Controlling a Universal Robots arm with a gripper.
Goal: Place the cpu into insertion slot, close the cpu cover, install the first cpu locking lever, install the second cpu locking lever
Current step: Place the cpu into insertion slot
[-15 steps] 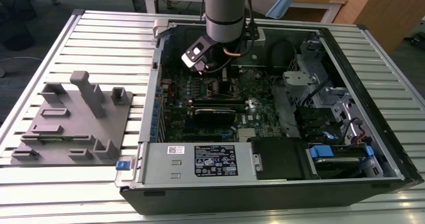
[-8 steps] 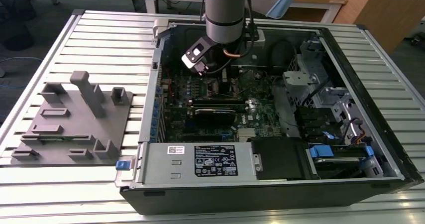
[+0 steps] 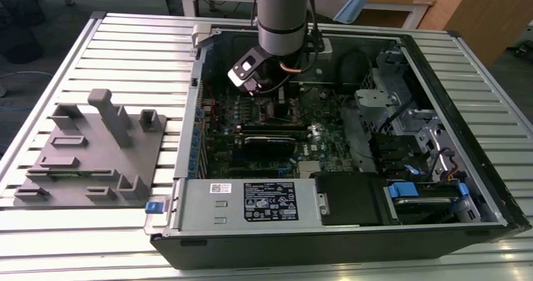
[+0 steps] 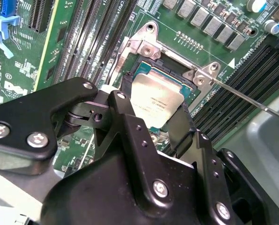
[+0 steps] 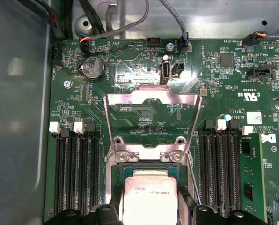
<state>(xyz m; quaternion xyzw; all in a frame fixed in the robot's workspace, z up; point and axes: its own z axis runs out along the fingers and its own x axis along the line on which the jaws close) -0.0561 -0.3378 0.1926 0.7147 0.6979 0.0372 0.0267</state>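
Note:
My gripper [image 4: 153,119] is down over the insertion slot [image 5: 144,169] in the motherboard. Its black fingers [image 4: 123,110] are shut against opposite edges of the cpu [image 4: 156,101], a silver-grey square chip. The cpu [image 5: 150,197] sits level within the slot's dark rim; I cannot tell whether it rests fully seated. The cpu cover [image 5: 151,99], a silver frame with a big window, stands flipped open beyond the slot. A thin locking lever [image 4: 242,96] sticks out unlatched beside the slot. In the exterior view the gripper [image 3: 264,97] hangs inside the open computer case.
Black memory slots [image 5: 78,173] flank the socket on both sides. Cables [image 5: 106,28] run along the board's far edge. A drive cage [image 3: 391,100] and power supply [image 3: 249,203] crowd the case. A grey fixture plate [image 3: 92,150] lies on the slatted table at the exterior view's left.

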